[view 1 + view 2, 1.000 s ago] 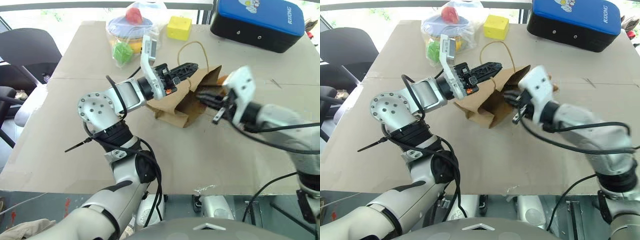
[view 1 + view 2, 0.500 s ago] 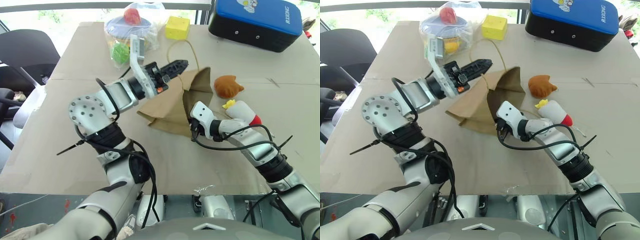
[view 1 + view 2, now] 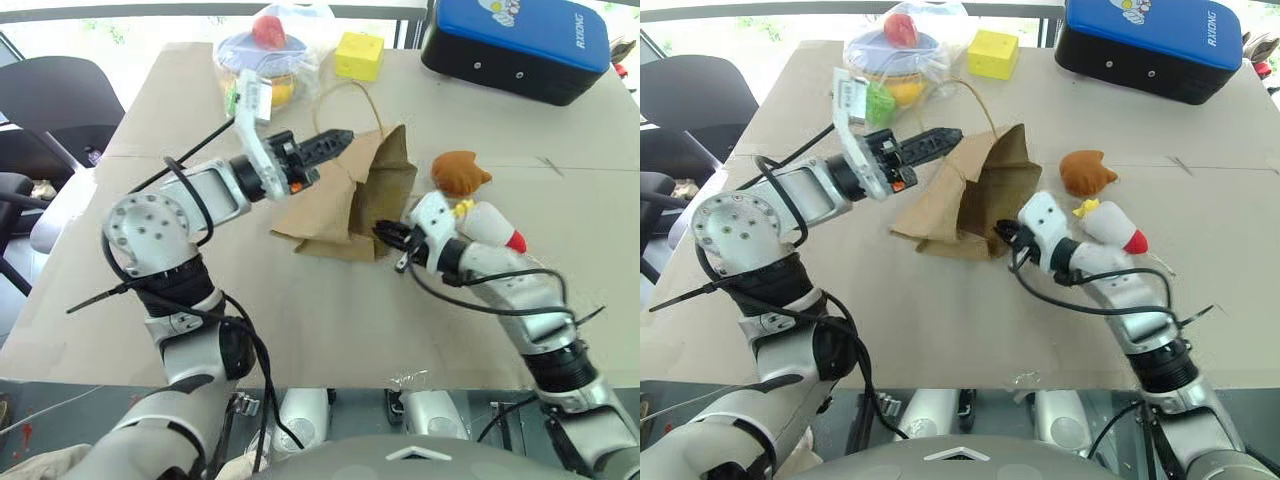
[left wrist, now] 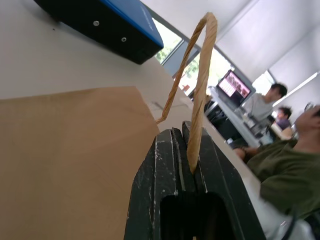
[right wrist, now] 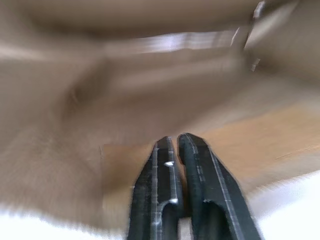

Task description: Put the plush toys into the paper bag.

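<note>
Your left end effector [image 3: 335, 140] clamps paper bag [image 3: 345, 195] handle [image 4: 197, 85]; right end effector [image 3: 385, 235] nearly closed at bag mouth, frame centre.

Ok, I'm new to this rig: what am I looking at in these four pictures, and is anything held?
A two-armed humanoid at a table. Two pictures come from its head camera, two from cameras on its wrists. The left gripper is shut on a cord handle of the paper bag, lifting that edge. The right gripper sits at the bag's mouth, its fingers close together; nothing visibly held. Both plush toys, the orange-brown one and the white one, lie outside the bag. Behind it: a yellow cube, wrapped toys, a blue case.
</note>
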Action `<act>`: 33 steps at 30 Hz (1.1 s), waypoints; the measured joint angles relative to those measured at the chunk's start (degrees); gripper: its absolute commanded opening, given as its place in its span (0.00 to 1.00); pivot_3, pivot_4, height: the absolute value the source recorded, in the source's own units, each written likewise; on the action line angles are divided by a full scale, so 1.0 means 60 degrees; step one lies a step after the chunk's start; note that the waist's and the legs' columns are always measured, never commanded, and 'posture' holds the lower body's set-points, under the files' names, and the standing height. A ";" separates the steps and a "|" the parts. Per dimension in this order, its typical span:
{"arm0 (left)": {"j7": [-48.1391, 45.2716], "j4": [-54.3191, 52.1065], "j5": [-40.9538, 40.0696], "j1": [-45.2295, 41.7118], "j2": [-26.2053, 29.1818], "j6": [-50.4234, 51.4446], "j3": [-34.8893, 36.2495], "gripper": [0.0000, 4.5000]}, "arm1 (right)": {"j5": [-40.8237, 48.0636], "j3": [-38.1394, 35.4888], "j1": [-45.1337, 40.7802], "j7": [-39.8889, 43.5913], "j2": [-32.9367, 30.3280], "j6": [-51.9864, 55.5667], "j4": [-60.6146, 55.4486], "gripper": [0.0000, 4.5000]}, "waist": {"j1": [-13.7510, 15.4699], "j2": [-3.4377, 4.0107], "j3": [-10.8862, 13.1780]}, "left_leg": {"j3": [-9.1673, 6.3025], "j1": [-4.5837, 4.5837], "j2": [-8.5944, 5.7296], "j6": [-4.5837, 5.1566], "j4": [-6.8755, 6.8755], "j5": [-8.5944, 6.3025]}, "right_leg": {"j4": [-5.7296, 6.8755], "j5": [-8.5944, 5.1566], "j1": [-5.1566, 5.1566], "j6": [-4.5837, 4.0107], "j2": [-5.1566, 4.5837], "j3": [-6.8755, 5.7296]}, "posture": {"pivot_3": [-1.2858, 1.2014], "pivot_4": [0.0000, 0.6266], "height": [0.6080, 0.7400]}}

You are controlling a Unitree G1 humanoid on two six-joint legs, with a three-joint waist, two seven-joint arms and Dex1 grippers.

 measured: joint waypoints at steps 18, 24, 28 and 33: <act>-0.1225 -0.0020 0.0475 0.0379 0.0820 -0.2090 -0.1538 0.00 | 0.1499 -0.3318 0.0488 -0.1051 -0.4102 0.4785 -0.2172 0.99 | 0.0140 0.0006 0.0003 | -0.0009 -0.0001 -0.0043 0.0054 -0.0001 -0.0026 | -0.0016 -0.0004 0.0010 0.0001 0.0017 -0.0019 | 0.52 0.24 1.00; -0.1485 0.0064 0.0821 0.0365 0.0987 -0.2522 -0.2047 0.00 | 0.0451 -0.1570 -0.0194 -0.1322 -0.3757 0.4871 0.0122 0.99 | 0.0112 0.0014 0.0008 | -0.0010 -0.0003 -0.0048 0.0053 -0.0002 -0.0025 | -0.0014 -0.0005 0.0006 0.0003 0.0021 -0.0015 | 0.52 0.24 1.00; -0.1724 0.0076 0.1187 0.0358 0.1173 -0.2860 -0.2419 0.00 | -0.0086 -0.1042 -0.0347 -0.1243 -0.3608 0.4410 0.0914 0.56 | 0.0154 0.0017 0.0010 | -0.0015 -0.0009 -0.0051 0.0053 -0.0002 -0.0025 | -0.0016 -0.0011 0.0006 0.0013 0.0017 -0.0017 | 0.52 0.24 1.00; -0.2087 0.0074 0.1628 0.0374 0.1415 -0.3300 -0.2814 0.00 | 0.0170 -0.1951 0.0299 -0.0863 -0.3762 0.4413 -0.0186 0.05 | 0.0172 0.0017 0.0010 | -0.0025 -0.0016 -0.0049 0.0055 -0.0002 -0.0026 | -0.0017 -0.0017 0.0008 0.0023 0.0011 -0.0019 | 0.52 0.24 1.00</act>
